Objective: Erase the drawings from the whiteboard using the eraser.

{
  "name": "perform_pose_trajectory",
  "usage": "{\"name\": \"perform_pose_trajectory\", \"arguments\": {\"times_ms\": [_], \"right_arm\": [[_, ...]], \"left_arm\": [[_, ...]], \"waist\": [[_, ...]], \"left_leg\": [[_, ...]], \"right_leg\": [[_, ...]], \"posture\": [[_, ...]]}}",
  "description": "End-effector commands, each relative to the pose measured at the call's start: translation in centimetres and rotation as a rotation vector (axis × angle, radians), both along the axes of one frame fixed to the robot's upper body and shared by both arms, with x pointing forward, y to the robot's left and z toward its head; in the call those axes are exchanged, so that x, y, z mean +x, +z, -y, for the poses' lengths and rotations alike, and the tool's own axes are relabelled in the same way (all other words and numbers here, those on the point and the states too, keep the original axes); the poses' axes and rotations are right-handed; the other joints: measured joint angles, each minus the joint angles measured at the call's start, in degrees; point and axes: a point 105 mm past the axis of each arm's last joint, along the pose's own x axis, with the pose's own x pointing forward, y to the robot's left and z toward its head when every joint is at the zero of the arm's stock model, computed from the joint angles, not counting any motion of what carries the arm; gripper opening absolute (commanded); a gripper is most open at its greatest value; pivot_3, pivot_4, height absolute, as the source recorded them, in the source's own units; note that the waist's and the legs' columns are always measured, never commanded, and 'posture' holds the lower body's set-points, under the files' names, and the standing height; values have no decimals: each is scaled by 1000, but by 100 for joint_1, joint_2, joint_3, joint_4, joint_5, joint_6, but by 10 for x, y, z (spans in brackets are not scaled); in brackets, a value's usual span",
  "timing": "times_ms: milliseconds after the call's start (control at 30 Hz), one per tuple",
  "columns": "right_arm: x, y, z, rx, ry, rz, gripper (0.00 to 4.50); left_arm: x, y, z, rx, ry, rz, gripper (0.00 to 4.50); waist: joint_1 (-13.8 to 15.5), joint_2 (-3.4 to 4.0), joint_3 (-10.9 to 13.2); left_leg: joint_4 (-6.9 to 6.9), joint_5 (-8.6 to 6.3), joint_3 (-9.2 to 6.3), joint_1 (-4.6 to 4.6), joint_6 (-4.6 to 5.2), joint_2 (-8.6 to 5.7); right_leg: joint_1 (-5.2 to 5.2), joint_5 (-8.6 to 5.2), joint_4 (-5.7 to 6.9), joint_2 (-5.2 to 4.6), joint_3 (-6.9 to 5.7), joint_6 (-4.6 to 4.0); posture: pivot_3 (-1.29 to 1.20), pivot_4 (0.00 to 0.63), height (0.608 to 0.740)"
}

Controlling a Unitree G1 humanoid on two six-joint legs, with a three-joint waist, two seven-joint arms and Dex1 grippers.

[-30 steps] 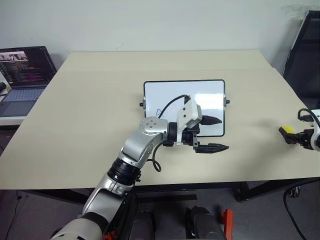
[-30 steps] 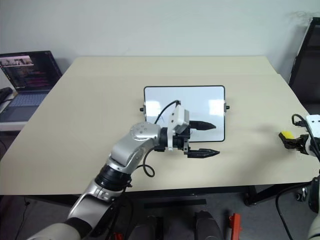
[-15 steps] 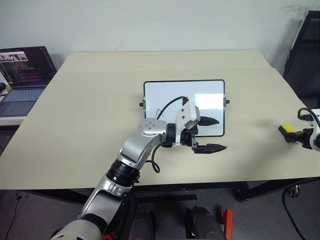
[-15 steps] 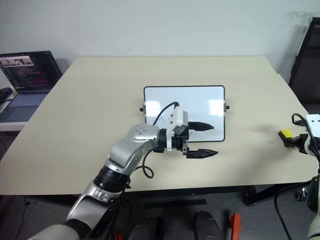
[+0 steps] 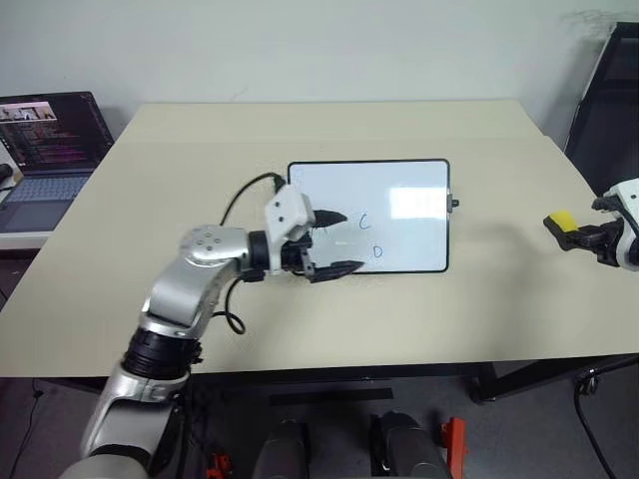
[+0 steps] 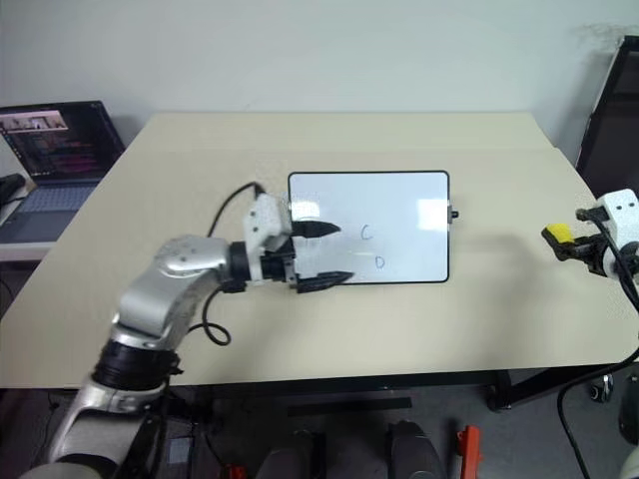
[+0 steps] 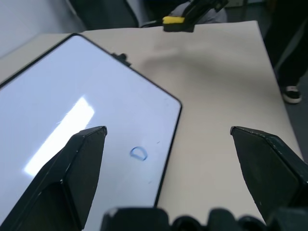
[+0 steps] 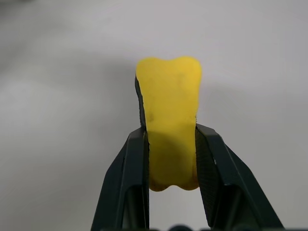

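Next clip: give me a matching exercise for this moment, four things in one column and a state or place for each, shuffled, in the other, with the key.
Things:
1. eraser
2. left hand
3. letter D
4. laptop

States or places:
a. open, over the whiteboard's left edge
b. pinched in the right hand
c. off the table's left side, screen lit
d. written on the whiteboard, not erased

Pairs: 1-b, 2-a, 3-d, 4-c
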Motion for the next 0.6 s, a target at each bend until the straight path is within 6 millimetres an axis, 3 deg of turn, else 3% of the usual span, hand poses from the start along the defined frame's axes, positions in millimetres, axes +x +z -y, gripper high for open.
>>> {"name": "perform_pose_trajectory", "arguments": {"times_ms": [33,133,267,367,600], "right_arm": [[3,27,-17,-15,52,82,964],[5,38,-25,-24,66,114,964],[10,62,-46,-33,119,179,964],[11,78,-62,-54,170,218,964],[9,92,-71,-74,206,254,964]], "left_arm": [[6,31,-63,-22,163,77,4500],[-7,25,-86,61,173,62,4500],[-8,12,-104,192,218,116,4500],[-11,19,-106,190,209,164,4500],[-11,26,-105,175,201,192,4500]], "waist": [[-26,1,0],[-43,2,1],[25,2,2],[71,1,3],[102,1,3]], "left_leg": [[-1,0,0,1,0,5],[-10,-2,1,3,2,14],[-7,-5,4,-2,0,12],[-5,-5,1,-3,-1,12],[-9,-8,3,-7,0,14]], "right_leg": [[-2,0,2,4,0,-3],[-5,-3,-1,13,0,-12],[-5,-3,-6,6,-1,-11],[-6,-3,-5,5,-8,-12],[-8,-4,-12,5,-9,-14]], "posture": [[0,150,740],[0,150,740],[0,150,740],[0,150,740],[0,150,740]]}}
